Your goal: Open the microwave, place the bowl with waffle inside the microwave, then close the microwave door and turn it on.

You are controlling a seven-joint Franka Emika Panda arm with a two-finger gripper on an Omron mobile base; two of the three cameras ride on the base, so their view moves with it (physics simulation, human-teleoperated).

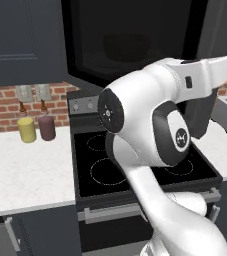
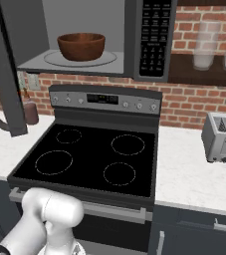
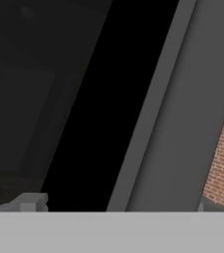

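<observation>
In the hand view one grey fingertip [image 3: 32, 201] rises at the bottom edge, close in front of the black glass of the microwave door [image 3: 133, 99]; whether the fingers are open or closed cannot be told. The door stands open, its long axis upright before the hand. The bowl [image 2: 81, 46] sits on the turntable inside the microwave [image 2: 129, 45], so the door probably must be pushed shut.
</observation>
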